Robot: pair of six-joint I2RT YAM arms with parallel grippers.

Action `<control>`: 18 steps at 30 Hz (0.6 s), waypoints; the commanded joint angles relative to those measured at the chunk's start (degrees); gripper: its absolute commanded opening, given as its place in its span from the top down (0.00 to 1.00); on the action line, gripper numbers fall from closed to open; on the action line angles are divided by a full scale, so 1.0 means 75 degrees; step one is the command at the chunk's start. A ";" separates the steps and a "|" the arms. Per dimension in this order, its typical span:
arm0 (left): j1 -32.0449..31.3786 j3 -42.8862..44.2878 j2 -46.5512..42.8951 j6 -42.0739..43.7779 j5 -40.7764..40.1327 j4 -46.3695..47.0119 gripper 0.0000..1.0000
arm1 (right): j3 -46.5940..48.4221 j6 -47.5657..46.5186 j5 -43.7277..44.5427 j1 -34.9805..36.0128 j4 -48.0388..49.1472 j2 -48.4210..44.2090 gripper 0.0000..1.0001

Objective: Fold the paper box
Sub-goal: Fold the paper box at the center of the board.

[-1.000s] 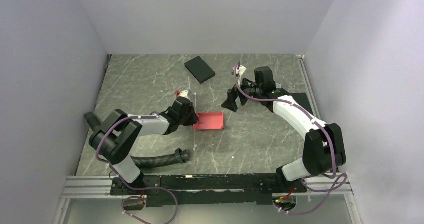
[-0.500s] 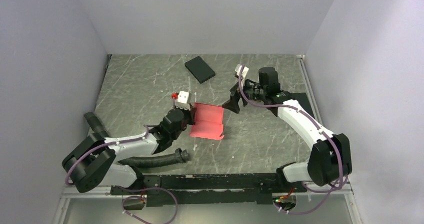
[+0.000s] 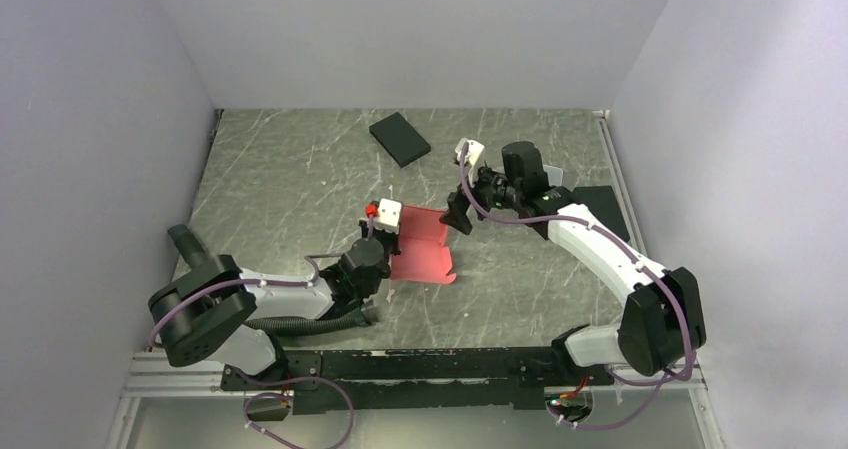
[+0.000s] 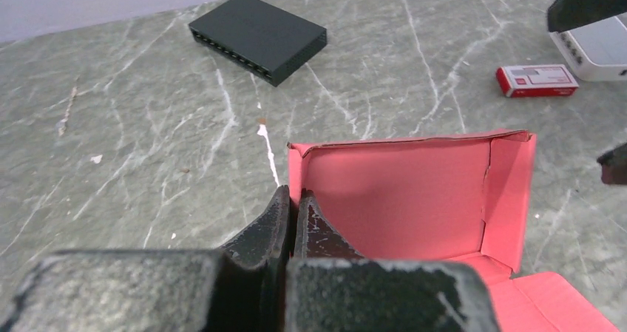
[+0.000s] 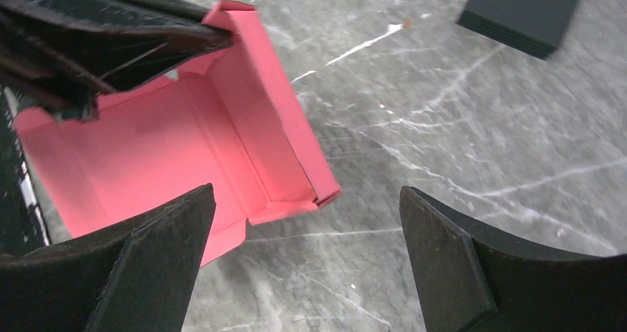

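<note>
As left hand (image 4: 294, 197) pinches its corner, paper box (image 4: 399, 191) extending rightward

Robot lab test cell. Plain pale grey-lilac wall panels (image 3: 400, 39) box the bench in at 9, 12 and 3 o'clock. The dark grey marble-look tabletop (image 3: 290, 169) is scuffed, with white streaks and chips. A silver aluminium extrusion rail (image 3: 170, 374) runs along the 6 o'clock edge. Two white-and-black robot arms are mounted there, the left arm (image 3: 285, 287) and the right arm (image 3: 600, 239). Loose purple cables (image 3: 352, 409) loop off the arms and under the rail. A black corrugated hose (image 3: 300, 322) lies at 7 o'clock. A flat black rectangular box (image 3: 400, 139) sits at 12 o'clock as a loose prop.
</note>
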 commanded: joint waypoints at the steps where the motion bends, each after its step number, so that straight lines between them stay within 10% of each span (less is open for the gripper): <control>1: -0.0200 0.0295 0.0267 0.0432 -0.1313 0.1248 1.00 | -0.0300 0.1623 0.0928 -0.0017 0.1453 0.0025 0.00; 10: -0.0471 0.0519 0.0569 0.0584 -0.2182 0.1621 1.00 | -0.0500 0.2358 0.1878 0.0360 0.1911 0.0784 0.07; 18: -0.0484 0.0558 0.0357 -0.0033 -0.2284 0.1152 1.00 | -0.0518 0.2953 0.2288 0.0458 0.2332 0.0862 0.60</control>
